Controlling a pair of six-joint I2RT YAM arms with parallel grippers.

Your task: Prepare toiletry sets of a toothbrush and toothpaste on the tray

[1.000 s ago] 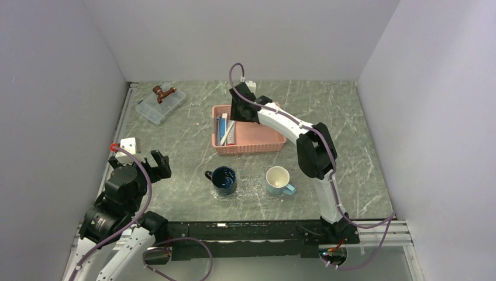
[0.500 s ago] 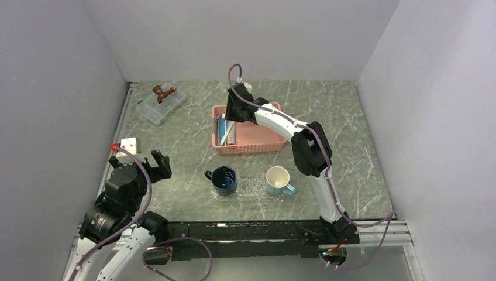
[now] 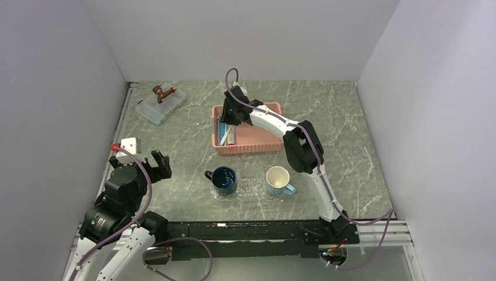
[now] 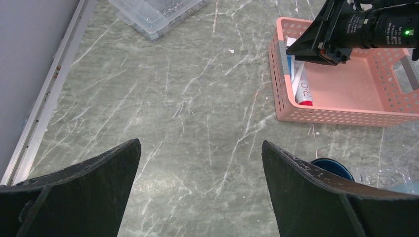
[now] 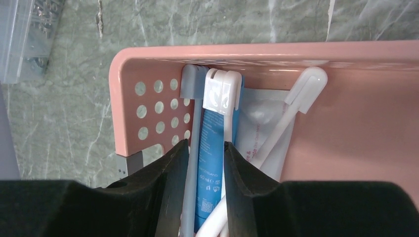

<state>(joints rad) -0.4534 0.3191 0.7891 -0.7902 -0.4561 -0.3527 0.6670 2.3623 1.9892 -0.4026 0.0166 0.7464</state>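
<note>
**Right claw down in the pink basket, straddling a toothpaste tube**

The right claw (image 5: 205, 145) reaches into the left end of the pink basket (image 5: 148, 98). Its jaws stand only narrowly apart, with a blue toothpaste (image 5: 212, 128) and a grey stick (image 5: 191, 98) between them. Whether they press on either cannot be told. A white toothbrush (image 5: 223, 94) lies along the tube's right edge, beside the right-hand finger. A second toothbrush (image 5: 306, 89) slants across a white toothpaste tube further right.

Nearer the arm bases lies the clear tray (image 3: 252, 186), with a dark blue mug (image 3: 224, 180) at its left end and a pale mug (image 3: 279, 180) at its right.

The left claw (image 4: 200, 145) hangs over the marble table (image 4: 163, 98) at the near left, spread wide and holding nothing. A clear lidded box (image 3: 159, 105) sits far left.
</note>
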